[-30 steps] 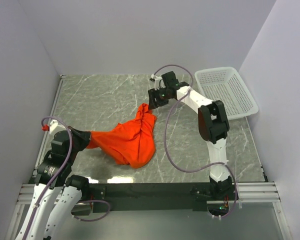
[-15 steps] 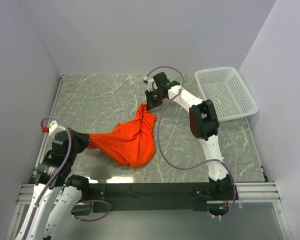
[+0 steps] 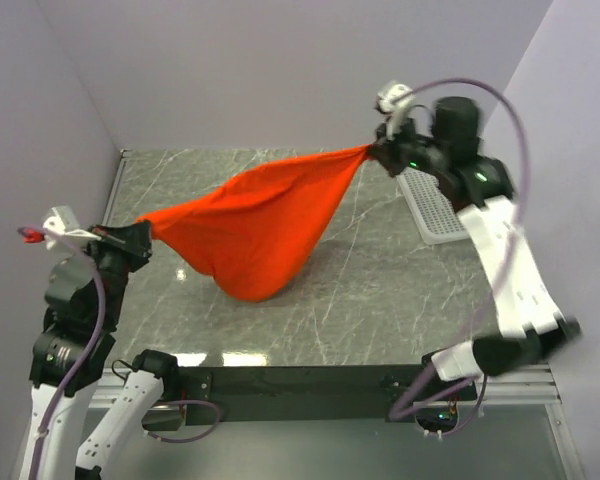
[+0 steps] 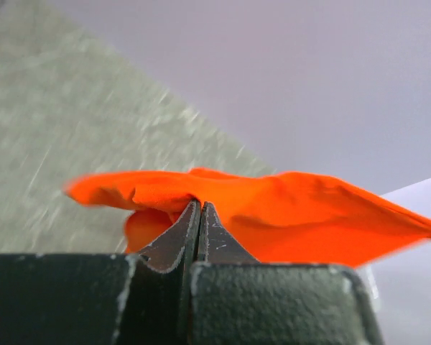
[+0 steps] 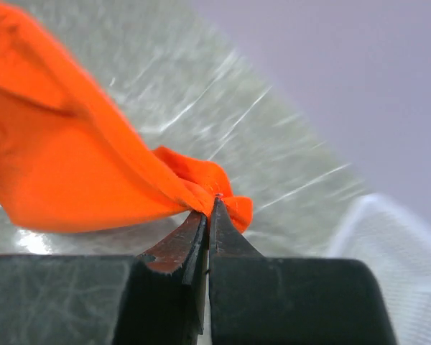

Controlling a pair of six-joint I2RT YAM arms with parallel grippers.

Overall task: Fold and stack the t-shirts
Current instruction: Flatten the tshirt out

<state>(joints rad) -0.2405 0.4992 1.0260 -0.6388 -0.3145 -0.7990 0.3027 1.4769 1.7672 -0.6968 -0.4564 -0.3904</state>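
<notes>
One orange-red t-shirt [image 3: 255, 225] hangs stretched between both grippers above the marble table, sagging in the middle with its lowest fold near the table's centre. My left gripper [image 3: 143, 232] is shut on its left end, raised at the left side; the wrist view shows the cloth [image 4: 287, 215] pinched between the closed fingertips [image 4: 200, 208]. High at the back right, my right gripper [image 3: 373, 152] is shut on the other end, and its wrist view shows the fabric [image 5: 65, 165] bunched at the closed tips [image 5: 212, 207].
A white mesh basket [image 3: 432, 215] stands at the back right corner, partly hidden behind the right arm [image 3: 500, 250]. Grey walls close in the table at the left, back and right. The arm bases sit along the near edge.
The right gripper closed on the shirt's far end and lifted it up and to the right. The left arm rose too, so the shirt went from a heap to a stretched span.
</notes>
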